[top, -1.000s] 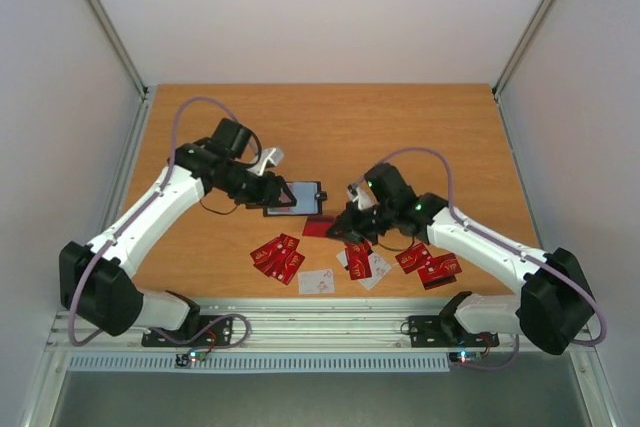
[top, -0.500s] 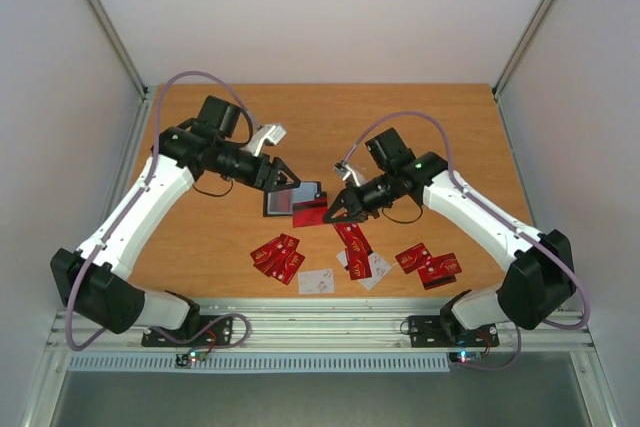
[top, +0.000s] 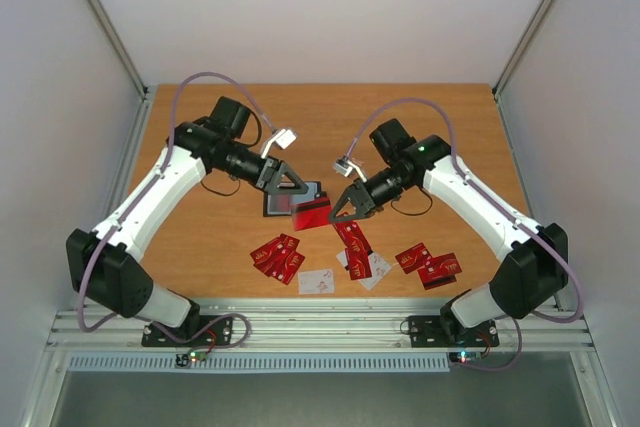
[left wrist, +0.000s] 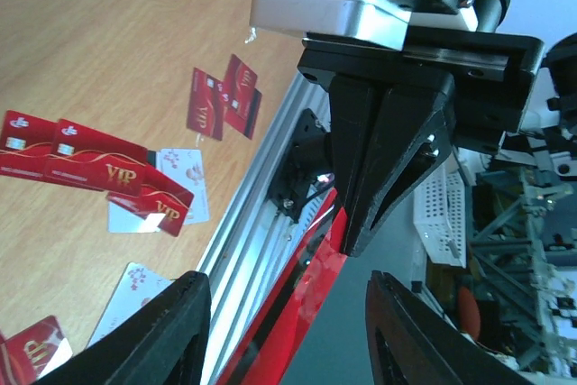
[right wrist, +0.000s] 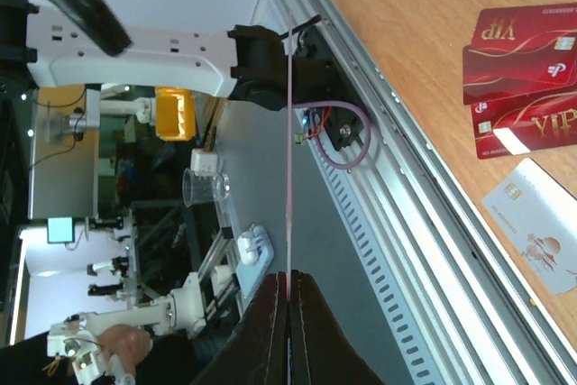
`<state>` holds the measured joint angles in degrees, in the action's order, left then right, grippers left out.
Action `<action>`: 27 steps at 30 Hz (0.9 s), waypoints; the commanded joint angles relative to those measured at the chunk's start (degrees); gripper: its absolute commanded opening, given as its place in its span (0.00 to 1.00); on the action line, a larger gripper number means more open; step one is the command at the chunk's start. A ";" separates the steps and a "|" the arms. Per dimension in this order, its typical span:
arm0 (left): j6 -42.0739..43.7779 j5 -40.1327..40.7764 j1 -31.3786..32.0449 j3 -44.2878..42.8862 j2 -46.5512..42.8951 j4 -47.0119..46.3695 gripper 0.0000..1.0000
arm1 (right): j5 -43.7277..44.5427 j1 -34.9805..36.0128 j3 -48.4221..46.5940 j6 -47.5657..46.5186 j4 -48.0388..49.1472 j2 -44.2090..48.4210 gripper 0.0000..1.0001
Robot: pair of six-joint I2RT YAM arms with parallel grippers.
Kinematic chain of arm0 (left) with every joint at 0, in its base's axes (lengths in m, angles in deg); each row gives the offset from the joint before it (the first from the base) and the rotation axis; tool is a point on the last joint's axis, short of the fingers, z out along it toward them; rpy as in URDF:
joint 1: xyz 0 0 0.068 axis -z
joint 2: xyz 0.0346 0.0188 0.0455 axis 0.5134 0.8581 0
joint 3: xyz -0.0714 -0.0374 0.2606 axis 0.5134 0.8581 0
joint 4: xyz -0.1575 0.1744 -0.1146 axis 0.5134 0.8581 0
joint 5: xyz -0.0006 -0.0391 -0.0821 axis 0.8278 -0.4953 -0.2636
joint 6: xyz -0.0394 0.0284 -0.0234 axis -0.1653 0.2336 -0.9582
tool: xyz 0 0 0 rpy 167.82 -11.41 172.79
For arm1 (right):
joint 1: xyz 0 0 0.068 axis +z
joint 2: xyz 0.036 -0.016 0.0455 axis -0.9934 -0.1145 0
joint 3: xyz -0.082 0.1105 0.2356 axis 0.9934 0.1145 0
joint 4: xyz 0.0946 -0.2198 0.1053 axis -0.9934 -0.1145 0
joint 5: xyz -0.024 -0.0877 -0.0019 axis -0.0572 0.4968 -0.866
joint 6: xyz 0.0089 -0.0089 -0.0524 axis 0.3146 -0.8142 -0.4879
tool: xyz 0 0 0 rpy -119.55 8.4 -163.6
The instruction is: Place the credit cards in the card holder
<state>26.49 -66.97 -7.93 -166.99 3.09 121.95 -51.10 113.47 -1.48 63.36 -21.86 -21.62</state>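
On the left, the left gripper hangs over the far edge of the holder, jaws spread wide with nothing between them. In the left wrist view its two black fingers stand well apart. The holder lies open on the table near the middle, partly hidden by that gripper. Nearer the rail, to the left, a fan of red cards lies flat, with a white card just beside it on the right.

At the centre a red card is pinched by one end in the right gripper, whose jaws are pressed onto it. Its free end overlaps the holder's near right corner in the top view, but I cannot tell if it touches. The right wrist view shows this card edge-on as a thin line between the fingers.

Just below the right gripper lie more red cards and pale ones, overlapping. Further right sits another small cluster of red cards, apart from the rest
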 commanded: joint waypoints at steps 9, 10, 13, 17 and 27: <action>1.54 -9.47 2.16 3.21 1.20 -0.36 0.40 | -5.89 -0.27 -6.02 -8.10 -7.61 -2.39 0.01; 1.52 -9.75 2.30 3.21 1.35 -0.26 0.38 | -5.94 -0.25 -6.34 -8.64 -8.29 -2.61 0.01; 1.65 -10.65 2.65 2.96 1.80 0.12 0.28 | -6.01 -0.27 -7.16 -9.62 -9.31 -3.30 0.01; 1.65 -12.05 3.22 3.02 1.99 0.41 0.19 | -5.60 -0.25 -7.72 -9.41 -9.00 -3.77 0.01; 2.39 -13.80 4.52 2.73 2.32 1.52 0.09 | -4.32 -0.56 -9.43 -9.00 -8.67 -4.72 0.01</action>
<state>27.97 -77.53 -4.39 -164.11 5.10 121.95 -55.40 113.47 -8.32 55.34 -31.94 -25.42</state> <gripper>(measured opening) 0.104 0.014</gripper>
